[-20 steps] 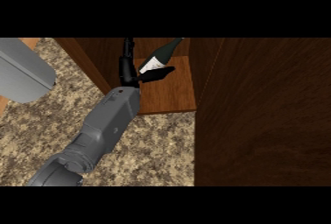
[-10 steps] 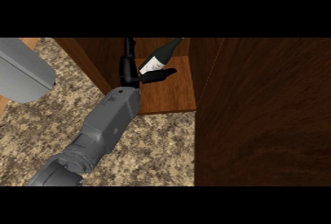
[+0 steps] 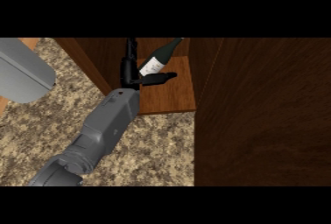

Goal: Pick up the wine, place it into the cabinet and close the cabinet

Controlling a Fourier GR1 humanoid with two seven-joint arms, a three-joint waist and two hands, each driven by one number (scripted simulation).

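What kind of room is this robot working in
Most likely a kitchen: a speckled stone-look counter, an open wooden cabinet standing on it, and a wine bottle lying on the cabinet's shelf beside the robot's hand.

wine bottle (image 3: 155,61) lies tilted inside the cabinet (image 3: 169,94), hand (image 3: 139,76) just left of it.

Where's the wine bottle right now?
In the head view, the wine bottle is top centre, tilted over the cabinet shelf, right beside the hand, left of the dark cabinet door.
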